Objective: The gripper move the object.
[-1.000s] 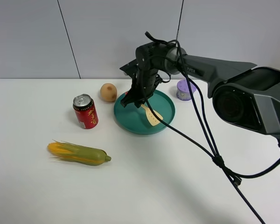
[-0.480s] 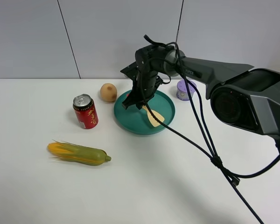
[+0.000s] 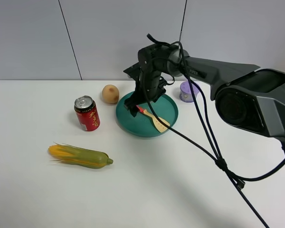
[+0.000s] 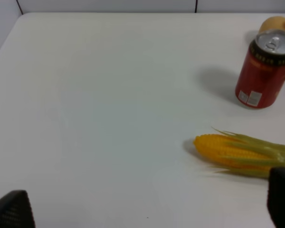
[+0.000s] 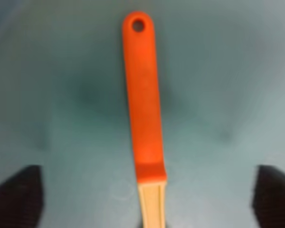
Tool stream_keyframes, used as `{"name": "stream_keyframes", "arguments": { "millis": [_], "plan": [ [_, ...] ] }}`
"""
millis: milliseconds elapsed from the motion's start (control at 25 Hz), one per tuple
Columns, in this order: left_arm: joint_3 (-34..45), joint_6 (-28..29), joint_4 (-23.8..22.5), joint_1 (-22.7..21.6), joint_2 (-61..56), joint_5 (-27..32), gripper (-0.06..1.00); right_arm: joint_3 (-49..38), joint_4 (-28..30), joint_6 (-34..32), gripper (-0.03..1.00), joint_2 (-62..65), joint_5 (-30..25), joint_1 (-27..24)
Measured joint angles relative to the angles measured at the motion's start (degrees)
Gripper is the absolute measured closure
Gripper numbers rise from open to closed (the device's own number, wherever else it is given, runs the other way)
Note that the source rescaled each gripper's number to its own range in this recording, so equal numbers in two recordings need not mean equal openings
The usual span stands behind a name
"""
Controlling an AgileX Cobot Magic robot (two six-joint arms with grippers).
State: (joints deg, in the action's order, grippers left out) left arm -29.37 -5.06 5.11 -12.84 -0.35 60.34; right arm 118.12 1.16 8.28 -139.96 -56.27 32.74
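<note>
Shows a white table from a high camera. Holds, toward the back, a teal plate with the object, a small toy spatula, lying inside it. Points the orange-red handle toward the plate's back-left rim and the tan perforated blade toward the rim nearest the camera.

Places the right gripper, black and boxy on a long black arm with a black cable, stretched in from the right side and hanging just over the handle end. Shows, from the right wrist camera, two dark fingertips set wide apart on either side of the handle, touching neither side (jaws plainly apart, clamped on nothing).

Sets a red drink can upright near the plate's left side, with a round brown potato behind, between can and plate. Lays a yellow-green corn cob on its side in front of the can, well apart from the plate. Tucks a small purple container behind the plate, partly hidden by the arm.

Shows, from the left wrist camera, only the finger ends of the left gripper, spread wide over bare table near the corn cob, gripping nothing.
</note>
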Motion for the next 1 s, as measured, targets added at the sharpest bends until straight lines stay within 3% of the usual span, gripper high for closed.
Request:
{"name": "stream_keyframes", "arguments": {
  "millis": [200,440,800,1000],
  "plan": [
    [0.00,0.00,0.00,0.00,0.00,0.00,-0.06,0.00,-0.50,-0.57,-0.03,2.30,-1.07,0.00],
    [0.00,0.00,0.00,0.00,0.00,0.00,-0.06,0.00,-4.54,-0.57,-0.03,10.35,-12.15,0.00],
    [0.00,0.00,0.00,0.00,0.00,0.00,-0.06,0.00,-7.05,-2.13,-0.03,23.88,-13.31,0.00],
    [0.00,0.00,0.00,0.00,0.00,0.00,-0.06,0.00,-2.88,-3.49,-0.03,29.99,-13.64,-1.75]
  ]
}}
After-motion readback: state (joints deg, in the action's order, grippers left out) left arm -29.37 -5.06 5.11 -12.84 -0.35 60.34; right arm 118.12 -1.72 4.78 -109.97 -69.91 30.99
